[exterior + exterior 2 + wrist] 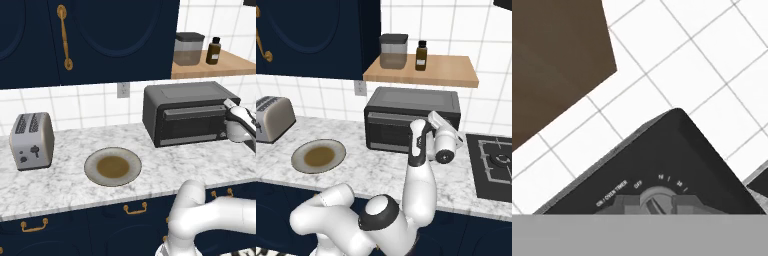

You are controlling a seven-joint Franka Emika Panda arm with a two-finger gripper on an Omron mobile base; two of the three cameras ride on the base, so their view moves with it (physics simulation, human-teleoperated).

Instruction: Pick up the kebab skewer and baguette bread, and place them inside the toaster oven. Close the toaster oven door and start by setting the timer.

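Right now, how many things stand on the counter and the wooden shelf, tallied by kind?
Appliances: 2, the toaster oven with its door shut and the silver toaster
Plates: 1, the plate, nothing on it
Shelf containers: 2, the canister and the dark bottle
Total: 5

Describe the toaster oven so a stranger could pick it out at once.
On the marble counter, look under the wooden shelf that carries a jar and a bottle. The toaster oven is the big black box there with its glass door shut, unlike the small silver two-slot toaster far left.
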